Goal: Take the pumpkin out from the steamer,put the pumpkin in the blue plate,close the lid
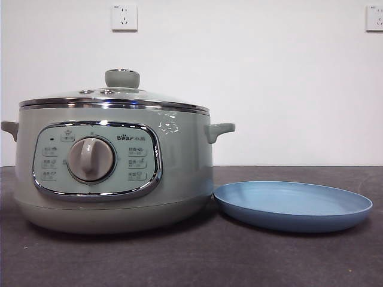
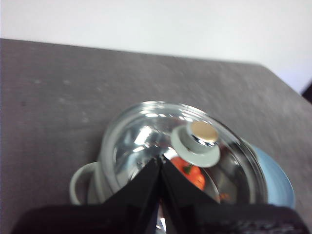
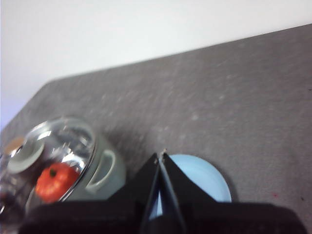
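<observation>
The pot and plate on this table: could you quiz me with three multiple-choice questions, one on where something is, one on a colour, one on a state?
1. Where is the pumpkin?
A. On the plate
B. Inside the pot, under the lid
C. On the bare table

2. What colour is the plate?
A. Light blue
B. Red
C. Yellow

3. How are the left claw and the right claw set?
A. Both wide open
B. Both shut, holding nothing
C. Both gripping the lid

Answers:
1 B, its orange shows through the glass lid on the pot in both wrist views.
2 A, it lies light blue beside the pot in the front view.
3 B, each claw's two black jaws meet at the tip above the table with nothing between them.
</observation>
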Action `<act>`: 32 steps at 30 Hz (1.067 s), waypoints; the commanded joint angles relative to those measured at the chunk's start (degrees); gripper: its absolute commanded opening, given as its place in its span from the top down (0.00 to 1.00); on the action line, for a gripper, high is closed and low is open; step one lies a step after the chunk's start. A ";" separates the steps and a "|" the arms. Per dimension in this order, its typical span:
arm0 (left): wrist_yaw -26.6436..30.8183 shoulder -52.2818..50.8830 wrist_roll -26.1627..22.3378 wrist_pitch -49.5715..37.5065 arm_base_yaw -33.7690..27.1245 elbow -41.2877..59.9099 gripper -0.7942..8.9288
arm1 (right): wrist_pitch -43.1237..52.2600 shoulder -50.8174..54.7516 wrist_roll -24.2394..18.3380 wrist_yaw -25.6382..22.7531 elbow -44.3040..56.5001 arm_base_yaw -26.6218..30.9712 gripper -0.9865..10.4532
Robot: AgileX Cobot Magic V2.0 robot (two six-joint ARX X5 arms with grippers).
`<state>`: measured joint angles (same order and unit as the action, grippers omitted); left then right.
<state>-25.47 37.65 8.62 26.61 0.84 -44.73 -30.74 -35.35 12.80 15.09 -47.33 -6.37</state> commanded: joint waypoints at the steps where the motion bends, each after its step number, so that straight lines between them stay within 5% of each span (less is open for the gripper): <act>1: -2.97 3.08 -6.25 4.04 0.02 -3.61 0.92 | -3.43 -3.69 -5.51 3.43 -4.28 -0.02 0.93; 4: -5.81 5.49 -7.63 6.38 0.42 -6.34 0.92 | -6.16 -7.21 -7.32 7.39 -7.56 -0.02 0.93; 7: -6.47 6.49 -7.63 5.99 1.14 -7.15 0.90 | -6.67 -9.16 -7.34 7.52 -8.87 -0.02 0.81; 12: -6.10 7.19 -6.75 5.99 1.90 -7.15 0.50 | -6.71 -10.64 -6.88 7.43 -9.09 -0.02 0.60; 22: -5.40 13.05 -3.63 1.81 6.38 -9.31 0.50 | -6.73 -11.17 -6.21 7.58 -9.09 -0.09 0.58; 32: 6.71 28.41 -6.01 2.89 18.16 -21.51 0.50 | -7.39 -11.26 -6.21 7.52 -9.09 -0.13 0.58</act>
<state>-19.22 65.21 3.70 29.26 18.48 -66.15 -38.17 -46.59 6.35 22.52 -56.27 -6.39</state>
